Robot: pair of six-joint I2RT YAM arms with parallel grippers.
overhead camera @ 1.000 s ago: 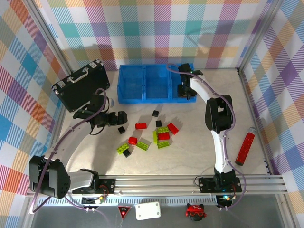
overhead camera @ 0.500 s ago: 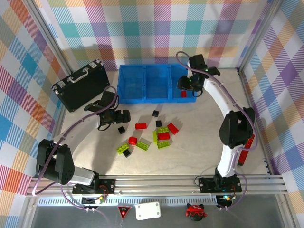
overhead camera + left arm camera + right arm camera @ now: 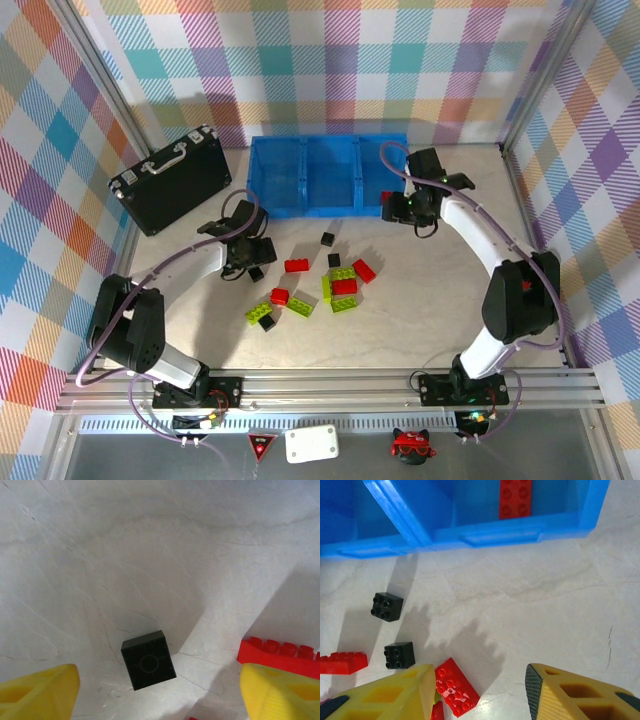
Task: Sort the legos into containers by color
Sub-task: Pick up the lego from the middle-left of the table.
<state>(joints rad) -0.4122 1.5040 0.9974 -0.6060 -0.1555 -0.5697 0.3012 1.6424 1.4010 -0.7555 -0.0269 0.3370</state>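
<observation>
L fingers (image 3: 40, 690) open astride black cube (image 3: 148, 659), sat skewed; R fingers (image 3: 570, 695) open, empty.

In the top view, bare marble tabletop (image 3: 420, 300) lies open at centre right, between the scattered red, lime-green and black plastic bricks (image 3: 322, 285) and the right arm's white links (image 3: 480, 232), and along the bottom strip below the bricks. The low-walled bright blue plastic tray (image 3: 300, 211) blocks the upper middle, and the black hard case with silver handle (image 3: 165, 185) blocks the upper left. In the left wrist view, a small black cube (image 3: 148, 659) has bare table on every side, while a red studded brick (image 3: 277, 651) crowds the lower right.
</observation>
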